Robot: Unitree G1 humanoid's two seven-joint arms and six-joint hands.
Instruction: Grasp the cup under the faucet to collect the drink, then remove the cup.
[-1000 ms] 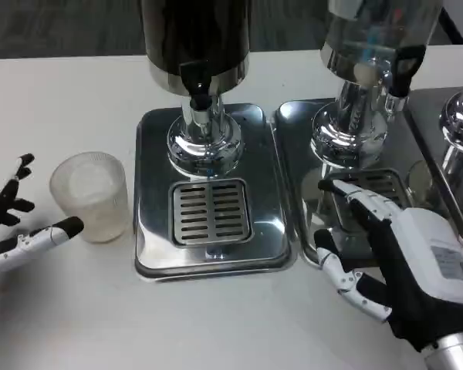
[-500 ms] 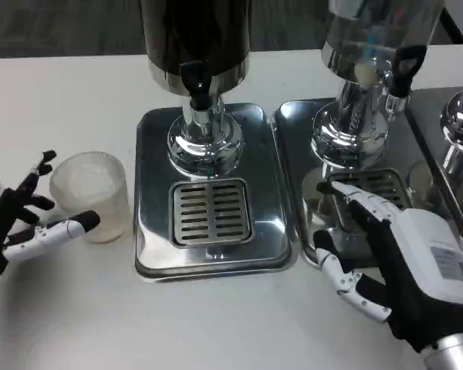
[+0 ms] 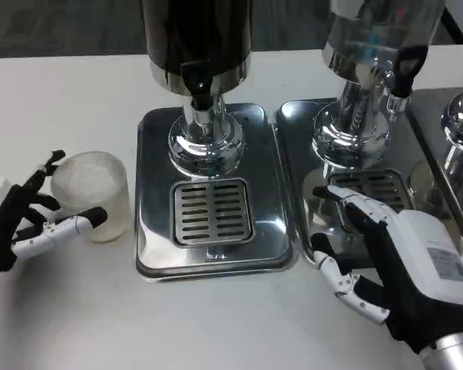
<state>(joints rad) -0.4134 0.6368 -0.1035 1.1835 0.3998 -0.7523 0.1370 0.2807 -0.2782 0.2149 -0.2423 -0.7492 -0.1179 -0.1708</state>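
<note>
White table (image 3: 77, 100). Frosted cup (image 3: 91, 196), upright, left of the drip tray (image 3: 212, 254), not under the faucet (image 3: 198, 81). Left hand (image 3: 32, 227): fingers spread around the cup's left side, one fingertip at its front wall; grip not clear. Dark dispenser (image 3: 197, 35) above the slotted grate (image 3: 211, 211). Second dispenser (image 3: 374, 46) to the right. Right hand (image 3: 382, 258): fingers apart, holding nothing, over the second tray (image 3: 293, 131).

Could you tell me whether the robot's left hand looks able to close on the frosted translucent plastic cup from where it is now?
Probably yes: the left hand is open right beside the frosted translucent plastic cup, fingers spread toward its near and far sides, nothing between them.
</note>
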